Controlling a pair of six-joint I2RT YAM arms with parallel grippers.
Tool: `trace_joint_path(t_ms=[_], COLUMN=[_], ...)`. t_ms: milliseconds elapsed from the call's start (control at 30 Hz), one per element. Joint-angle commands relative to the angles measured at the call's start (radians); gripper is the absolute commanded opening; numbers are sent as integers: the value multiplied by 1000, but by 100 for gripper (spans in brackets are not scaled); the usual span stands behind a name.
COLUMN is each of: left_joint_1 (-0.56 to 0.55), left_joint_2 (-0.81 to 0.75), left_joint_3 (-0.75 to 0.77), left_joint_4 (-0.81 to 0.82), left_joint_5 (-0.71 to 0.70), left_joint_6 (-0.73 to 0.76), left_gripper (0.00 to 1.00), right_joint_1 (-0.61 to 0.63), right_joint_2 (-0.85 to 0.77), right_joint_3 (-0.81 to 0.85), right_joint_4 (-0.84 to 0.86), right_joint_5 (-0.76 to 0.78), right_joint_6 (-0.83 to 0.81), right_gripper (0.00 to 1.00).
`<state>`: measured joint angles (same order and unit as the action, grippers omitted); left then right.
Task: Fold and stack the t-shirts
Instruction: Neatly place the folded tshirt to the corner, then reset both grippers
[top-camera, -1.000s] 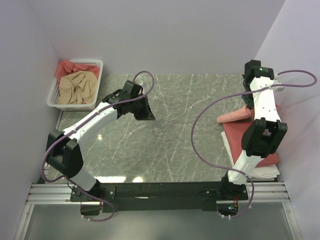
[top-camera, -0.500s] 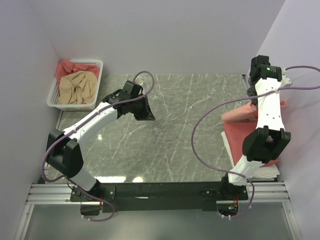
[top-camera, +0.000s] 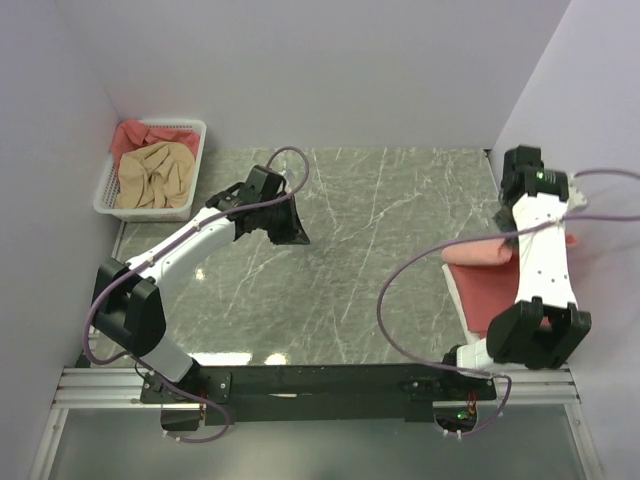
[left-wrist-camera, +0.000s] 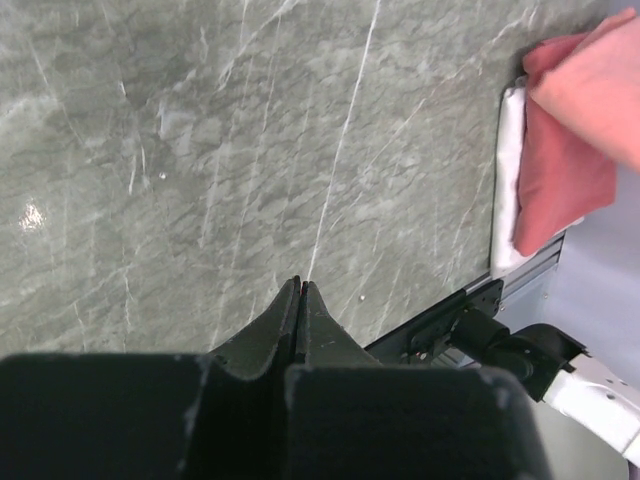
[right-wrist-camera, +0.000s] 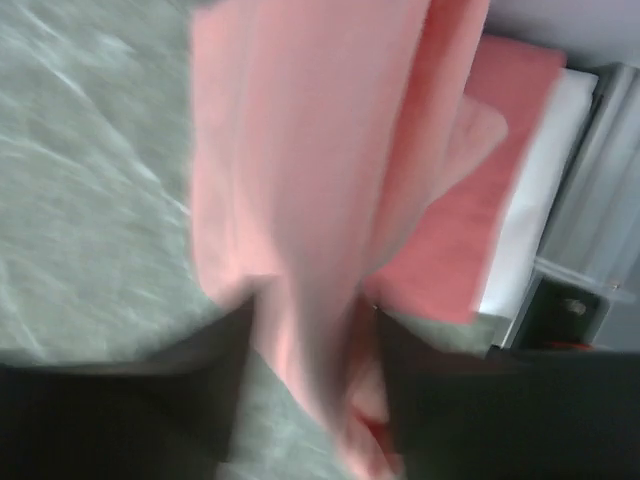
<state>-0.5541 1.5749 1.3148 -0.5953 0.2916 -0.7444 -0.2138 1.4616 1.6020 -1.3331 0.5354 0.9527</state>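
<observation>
A salmon-pink t-shirt (top-camera: 478, 251) droops over the far left corner of a folded darker red t-shirt (top-camera: 492, 296) at the table's right edge. In the right wrist view the salmon t-shirt (right-wrist-camera: 300, 150) hangs blurred between the fingers of my right gripper (right-wrist-camera: 312, 380). Those fingers stand partly apart, so the gripper is open around the cloth. The red t-shirt (right-wrist-camera: 470, 230) lies behind it. My left gripper (left-wrist-camera: 300, 285) is shut and empty, hovering over bare marble left of centre (top-camera: 297, 237). A beige t-shirt (top-camera: 152, 175) and a rose-red one (top-camera: 130, 135) sit crumpled in the basket.
The white lattice basket (top-camera: 199, 160) stands at the far left corner. A white folded layer (right-wrist-camera: 545, 190) lies under the red t-shirt. Walls close in on the left, back and right. The black base rail (top-camera: 320, 382) runs along the near edge.
My right arm swung toward the near right over the stack, carrying the salmon t-shirt, and its jaws went from shut to partly open. The left arm stayed still.
</observation>
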Motion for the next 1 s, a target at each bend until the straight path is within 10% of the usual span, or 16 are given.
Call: trace_joint_path(t_ms=[0, 533, 967], left_joint_1=[-15, -27, -21], left_joint_2=[-47, -191, -407], left_joint_3=[-29, -104, -264], left_joint_4=[43, 49, 91], left_joint_5=[27, -49, -330], left_joint_6=[10, 8, -41], left_gripper=[1, 9, 20], right_joint_1=[-10, 74, 818], right_joint_2=[-127, -521, -454], right_joint_3=[-152, -396, -487], right_joint_4=[-14, 225, 554], right_joint_5=[-29, -209, -77], right_joint_6=[7, -140, -69], right_gripper=[73, 88, 90])
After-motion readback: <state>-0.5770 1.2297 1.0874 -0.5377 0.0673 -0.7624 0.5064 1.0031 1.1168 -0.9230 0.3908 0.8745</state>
